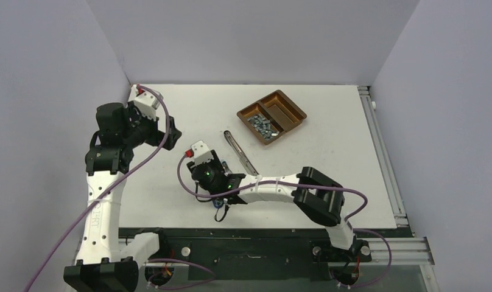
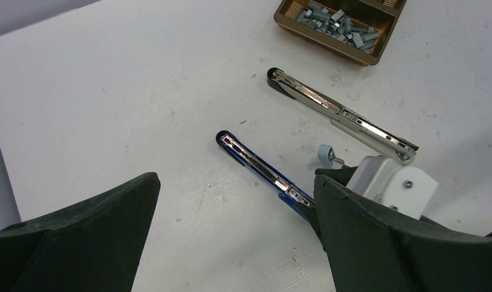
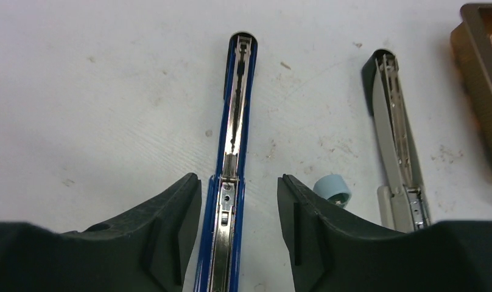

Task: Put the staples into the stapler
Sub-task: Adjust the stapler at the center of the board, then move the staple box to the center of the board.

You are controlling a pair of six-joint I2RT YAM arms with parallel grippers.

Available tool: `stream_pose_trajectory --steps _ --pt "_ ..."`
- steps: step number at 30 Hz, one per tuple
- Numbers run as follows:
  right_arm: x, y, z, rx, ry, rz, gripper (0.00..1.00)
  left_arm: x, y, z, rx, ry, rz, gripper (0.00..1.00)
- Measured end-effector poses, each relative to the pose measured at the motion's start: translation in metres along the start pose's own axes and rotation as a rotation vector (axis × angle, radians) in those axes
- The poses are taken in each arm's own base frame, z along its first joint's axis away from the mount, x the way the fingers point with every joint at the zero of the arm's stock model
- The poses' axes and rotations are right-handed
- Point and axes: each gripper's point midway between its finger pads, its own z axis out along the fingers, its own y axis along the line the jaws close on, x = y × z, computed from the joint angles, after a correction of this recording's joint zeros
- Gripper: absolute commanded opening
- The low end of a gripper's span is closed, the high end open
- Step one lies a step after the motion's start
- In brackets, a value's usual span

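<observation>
A blue stapler (image 3: 234,121) lies opened flat on the white table, its silver staple channel facing up. My right gripper (image 3: 238,179) is above its rear part with the jaws open; the right finger stands clearly off it and the left finger is close beside it. A second, grey stapler (image 3: 394,140) lies open to its right. The staples (image 1: 262,126) are piled in one compartment of a brown tray (image 1: 292,111) at the back; they also show in the left wrist view as staples (image 2: 338,24). My left gripper (image 2: 235,176) hovers wide open and empty, to the left of the blue stapler (image 2: 256,164).
A small pale blue cap (image 3: 332,188) lies between the two staplers, just beside my right finger. The grey stapler (image 1: 240,149) lies slantwise between the right gripper (image 1: 216,173) and the tray. Walls close the table on the left, back and right.
</observation>
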Motion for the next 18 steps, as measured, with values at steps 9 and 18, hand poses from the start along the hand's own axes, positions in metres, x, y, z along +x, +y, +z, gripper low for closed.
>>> stream_pose_trajectory --steps 9,18 --pt "-0.093 -0.071 0.002 -0.084 -0.099 0.097 0.81 -0.011 0.002 -0.001 0.004 0.012 0.012 0.96" --pt "-0.118 -0.323 0.071 0.219 -0.12 0.293 0.77 -0.001 0.004 0.007 0.027 0.072 0.017 0.96"
